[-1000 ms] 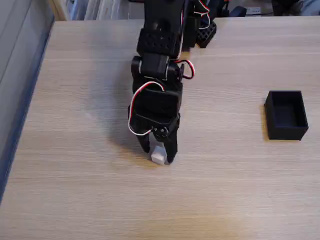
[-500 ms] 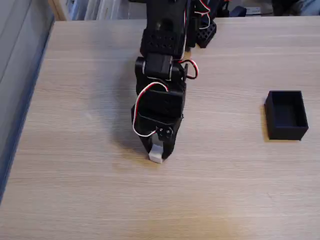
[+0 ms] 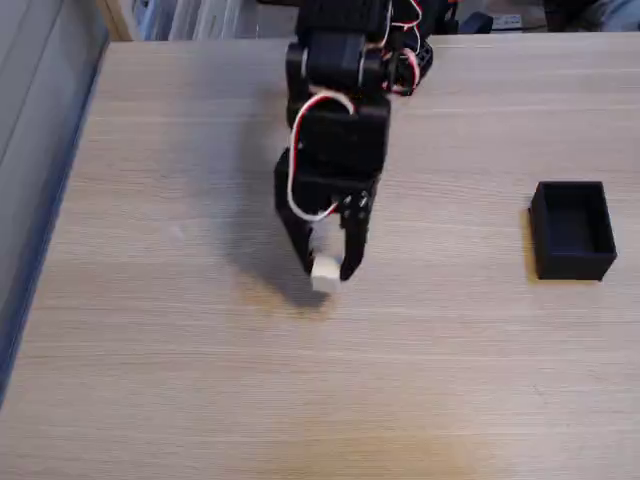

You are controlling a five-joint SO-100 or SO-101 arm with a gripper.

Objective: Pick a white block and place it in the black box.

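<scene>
Sitting clamped between end effector [image 3: 327,266] fingertips: white block [image 3: 324,271].

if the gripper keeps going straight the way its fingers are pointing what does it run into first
The gripper, shut on the white block, points down at the table. Going straight on, it would likely meet bare tabletop just beneath the block first; its height above the wood is unclear. The black box sits far right, off that line.

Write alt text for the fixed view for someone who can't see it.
A black robot arm's gripper holds a small white block above a light wooden table. An open black box sits empty to the right, well apart from the arm.
</scene>
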